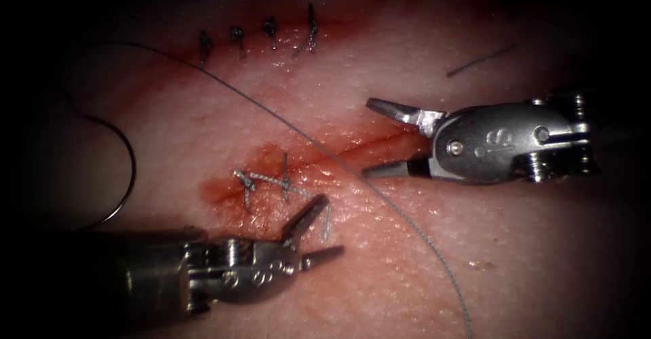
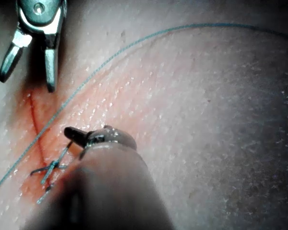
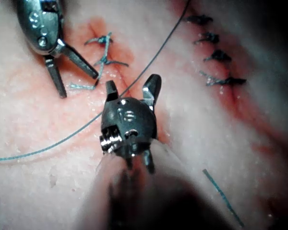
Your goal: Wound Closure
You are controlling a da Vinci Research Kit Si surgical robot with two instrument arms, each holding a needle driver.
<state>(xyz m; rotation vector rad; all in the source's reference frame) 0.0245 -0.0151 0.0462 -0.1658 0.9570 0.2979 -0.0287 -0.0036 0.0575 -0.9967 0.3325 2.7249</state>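
We see the left tool (image 1: 319, 234) low over the tissue (image 1: 529, 244), just below the tied stitches (image 1: 271, 180) at the left end of the cut (image 1: 366, 148); its fingers are spread and hold nothing, the upper one lying close beside a short thread tail (image 1: 327, 222), though we cannot tell whether it touches. The right tool (image 1: 386, 139) comes in over the right end of the same cut with its fingers wide apart, one above the cut and one below it, empty too. The needle (image 1: 122, 176) lies free on the tissue well to the left of the cut, near the tissue's left edge, held by neither tool; its curve fades into shadow at both ends, so we cannot make out the point or where the thread joins. The thread (image 1: 285, 118) runs from that dark upper left diagonally across the cut between the two tools and goes off at the tissue's lower edge. A row of four finished stitches (image 1: 258, 39) sits near the upper edge, with red fluid (image 1: 224, 190) staining around both closures. A cut end of thread (image 1: 480, 61) lies loose toward the upper right. In the left wrist view the left tool's shaft hides most of its own fingers (image 2: 74, 134).
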